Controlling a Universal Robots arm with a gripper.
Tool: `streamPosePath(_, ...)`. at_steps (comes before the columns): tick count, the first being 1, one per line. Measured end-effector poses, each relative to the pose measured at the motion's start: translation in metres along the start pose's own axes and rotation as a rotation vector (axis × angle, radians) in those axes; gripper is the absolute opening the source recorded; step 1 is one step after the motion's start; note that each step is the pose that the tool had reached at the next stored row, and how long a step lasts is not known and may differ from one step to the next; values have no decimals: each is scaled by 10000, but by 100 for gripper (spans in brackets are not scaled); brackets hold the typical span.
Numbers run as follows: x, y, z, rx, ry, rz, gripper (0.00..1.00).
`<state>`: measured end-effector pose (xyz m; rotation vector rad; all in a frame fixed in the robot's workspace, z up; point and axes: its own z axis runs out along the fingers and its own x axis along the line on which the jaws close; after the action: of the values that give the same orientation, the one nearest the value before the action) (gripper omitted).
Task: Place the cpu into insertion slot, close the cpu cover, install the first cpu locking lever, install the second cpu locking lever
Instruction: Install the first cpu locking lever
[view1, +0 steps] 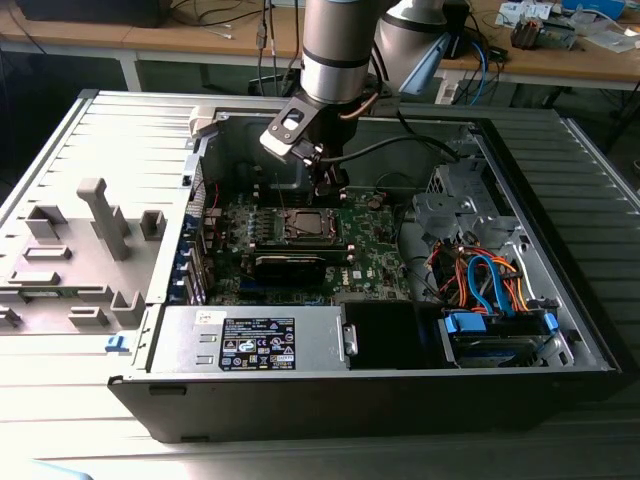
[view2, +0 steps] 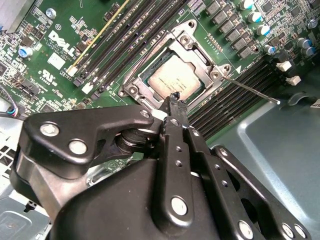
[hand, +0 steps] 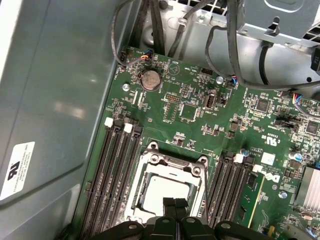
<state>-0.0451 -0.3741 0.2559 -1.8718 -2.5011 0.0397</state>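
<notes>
**Findings.** The cpu (view2: 176, 80) sits in the insertion slot (view2: 150, 76). The cpu cover (view2: 190, 40) lies down over it, its window framing the metal top. The end effector (view2: 175, 101) hangs just above the cover. Its fingers are together and carry nothing, as both wrist views show (hand: 175, 204). One locking lever (view2: 250, 90) juts free of the socket, out over the memory slots (view2: 235, 107). We judge it unlatched. The end effector hides the opposite side, so we cannot tell how the other lever stands.

**Risks.**
- The lever is a thin rod. In our judgement, a push from narrow closed fingertips could slip off it and strike the green board (view2: 45, 65) or the slot latches.
- If the cover is not fully flat, forcing a lever down could load the cpu unevenly and harm the pin field beneath.
- A fingertip set down too low would bear on the cover's edge or the cpu top rather than on the lever.
</notes>
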Motion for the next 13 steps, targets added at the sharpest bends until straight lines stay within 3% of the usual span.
streamPosePath(13,0,0,0,-1,-3,-72,11)
